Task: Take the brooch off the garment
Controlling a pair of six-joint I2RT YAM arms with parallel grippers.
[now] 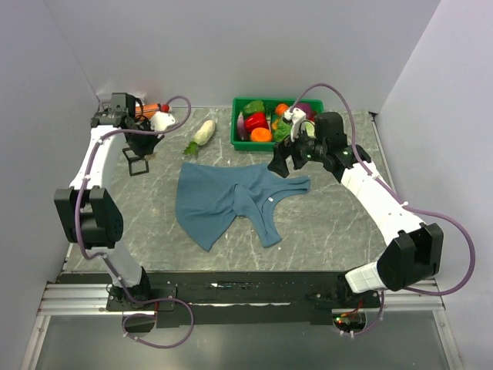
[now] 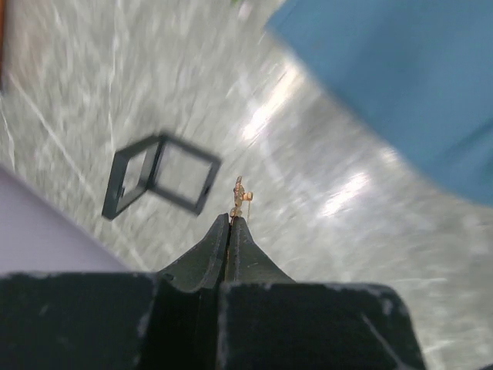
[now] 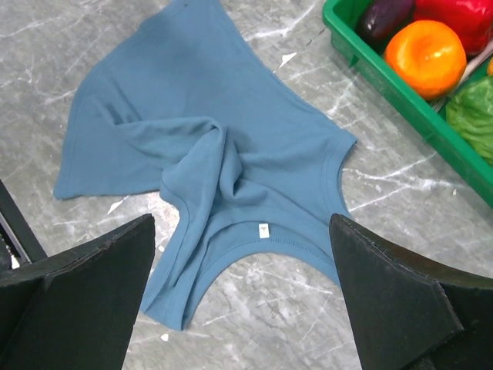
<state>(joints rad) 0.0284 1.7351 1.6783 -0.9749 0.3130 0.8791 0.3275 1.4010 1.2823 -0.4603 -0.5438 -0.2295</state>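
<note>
The teal garment (image 1: 223,200) lies crumpled on the marble table; it also shows in the right wrist view (image 3: 216,154) with its small white neck label (image 3: 263,230), and in the left wrist view (image 2: 400,85). My left gripper (image 1: 141,158) is away from the garment at the far left, shut on the tiny golden brooch (image 2: 239,196), which sticks out past the closed fingertips (image 2: 229,218). A small black square frame (image 2: 158,181) lies on the table just below it. My right gripper (image 1: 282,164) is open and empty, held above the garment's upper right edge.
A green bin (image 1: 240,139) of toy vegetables stands at the back, its corner in the right wrist view (image 3: 385,77). A white radish (image 1: 203,132) lies left of it. A white object and an orange item (image 1: 160,117) sit at the back left. Walls enclose three sides.
</note>
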